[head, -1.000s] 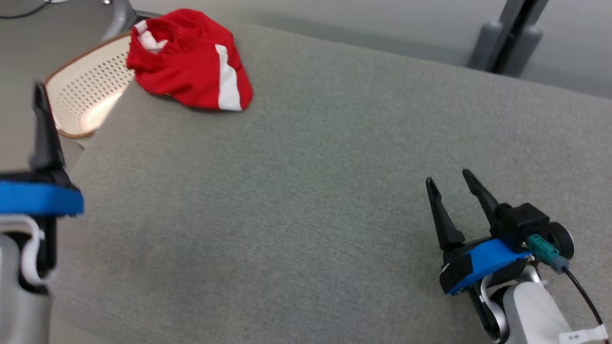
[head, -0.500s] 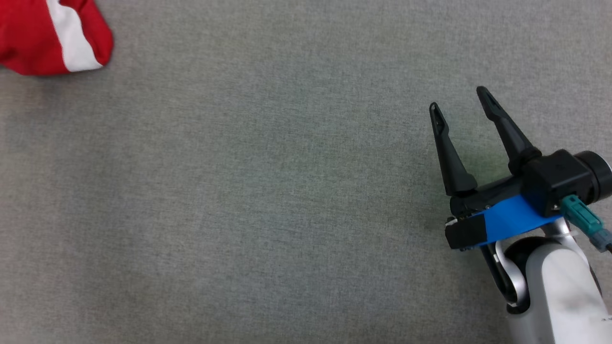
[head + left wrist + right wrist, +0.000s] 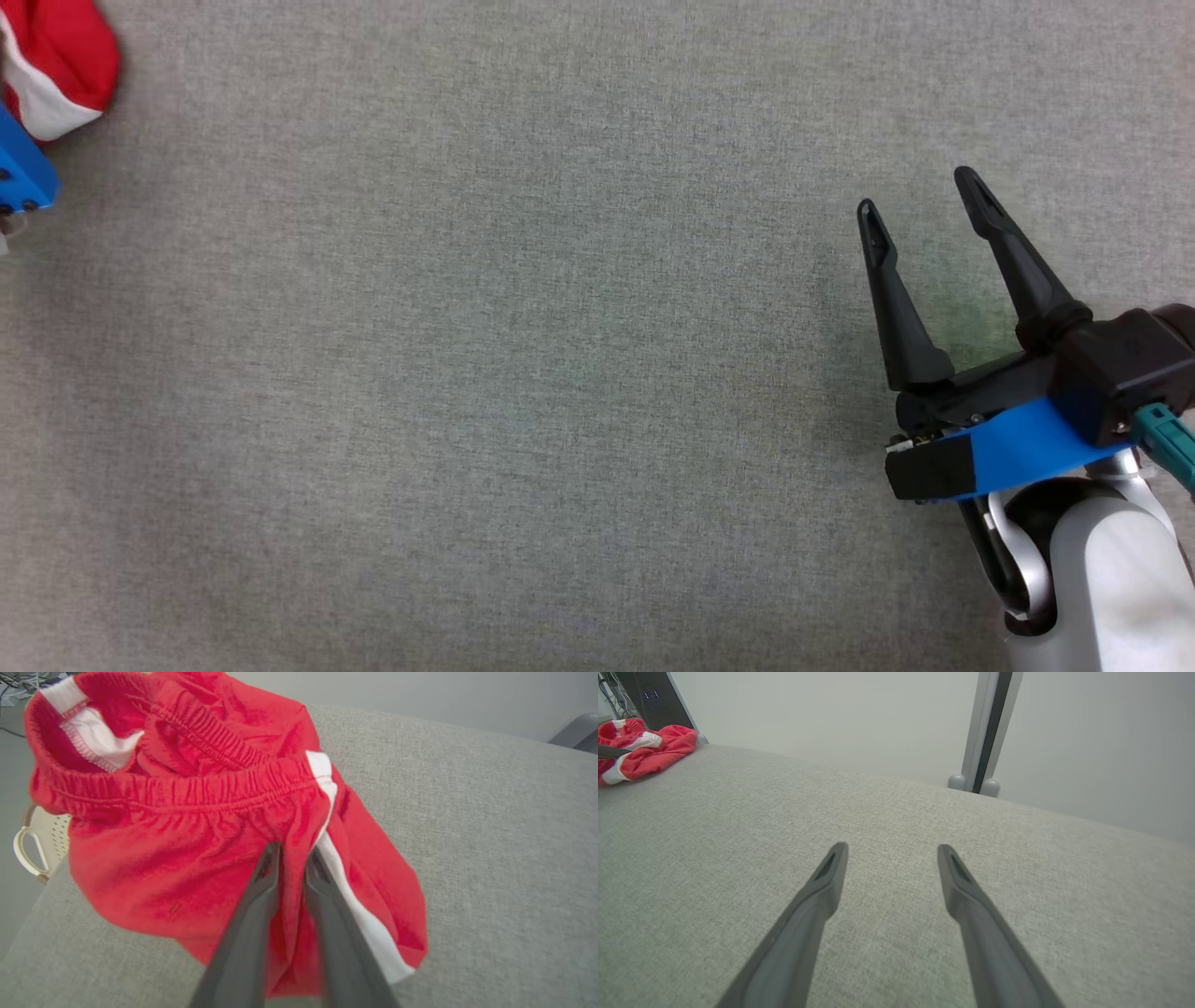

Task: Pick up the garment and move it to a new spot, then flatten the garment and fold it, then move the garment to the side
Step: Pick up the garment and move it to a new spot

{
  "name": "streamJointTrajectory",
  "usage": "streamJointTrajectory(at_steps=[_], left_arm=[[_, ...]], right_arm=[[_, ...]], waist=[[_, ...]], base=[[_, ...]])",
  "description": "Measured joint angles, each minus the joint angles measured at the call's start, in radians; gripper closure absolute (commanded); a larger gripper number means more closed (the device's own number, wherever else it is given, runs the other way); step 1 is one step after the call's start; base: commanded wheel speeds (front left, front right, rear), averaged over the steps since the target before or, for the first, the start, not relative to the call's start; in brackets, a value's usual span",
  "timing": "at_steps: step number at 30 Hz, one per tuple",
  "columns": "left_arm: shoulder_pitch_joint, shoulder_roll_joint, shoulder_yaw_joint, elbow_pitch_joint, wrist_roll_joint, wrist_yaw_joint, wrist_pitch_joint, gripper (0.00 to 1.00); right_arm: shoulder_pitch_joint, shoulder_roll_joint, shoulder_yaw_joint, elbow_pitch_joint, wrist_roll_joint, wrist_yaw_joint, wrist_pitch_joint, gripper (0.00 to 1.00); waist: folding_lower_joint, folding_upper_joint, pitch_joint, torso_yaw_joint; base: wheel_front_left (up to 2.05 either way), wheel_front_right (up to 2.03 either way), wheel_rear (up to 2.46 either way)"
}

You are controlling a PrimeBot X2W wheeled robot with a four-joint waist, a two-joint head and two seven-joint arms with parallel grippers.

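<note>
step: we close the left gripper on the garment's fold | left gripper (image 3: 292,851): nearly closed on a red fold by the white stripe (image 3: 355,910) | garment: upper left of head view, on the grey surface (image 3: 560,373) | right gripper (image 3: 917,190): spread wide, empty, lower right, fingers pointing up-frame

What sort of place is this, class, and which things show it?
Probably an indoor robot lab: a grey cloth-covered table, a bare pale wall, and a dark cabinet with small lights.
</note>
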Motion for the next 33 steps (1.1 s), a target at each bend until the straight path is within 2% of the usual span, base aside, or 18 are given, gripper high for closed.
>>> streamJointTrajectory(at_steps=[9,15,21,24,26,30,33], left_arm=[[-0.020,0.008,-0.006,0.005,-0.061,-0.002,-0.141,1.00],[0.000,0.031,-0.058,-0.125,-0.147,-0.002,-0.199,1.00],[0.043,0.019,-0.122,-0.272,-0.159,-0.002,-0.188,1.00],[0.073,-0.015,-0.155,-0.382,-0.159,0.001,-0.161,1.00],[0.094,-0.044,-0.180,-0.466,-0.154,0.019,-0.140,1.00],[0.147,-0.118,-0.225,-0.630,-0.151,0.087,-0.102,1.00],[0.204,-0.194,-0.276,-0.736,-0.143,0.141,-0.092,1.00]], right_arm=[[0.007,0.000,0.007,0.054,0.023,0.000,-0.031,0.00],[0.030,0.000,0.005,0.140,0.069,0.000,-0.077,0.00],[0.067,0.000,-0.009,0.211,0.112,0.000,-0.113,0.00],[0.091,0.000,-0.026,0.248,0.129,0.000,-0.130,0.00],[0.107,0.000,-0.043,0.266,0.138,0.000,-0.143,0.00],[0.131,0.000,-0.086,0.293,0.153,0.000,-0.163,0.00],[0.147,0.000,-0.121,0.313,0.158,0.000,-0.176,0.00]], waist=[[-0.0002,0.0000,-0.071,0.012],[-0.0004,0.0000,-0.192,0.007],[-0.0005,0.0000,-0.297,-0.010],[-0.0005,0.0000,-0.360,-0.030],[-0.0006,0.0000,-0.398,-0.047],[-0.0005,0.0000,-0.461,-0.084],[-0.0005,0.0000,-0.500,-0.106]], base=[[0.00,0.00,0.00],[0.00,0.00,0.00],[0.00,0.00,0.00],[0.00,0.00,0.00],[0.00,0.00,0.00],[0.00,0.00,0.00],[0.00,0.00,0.00]])
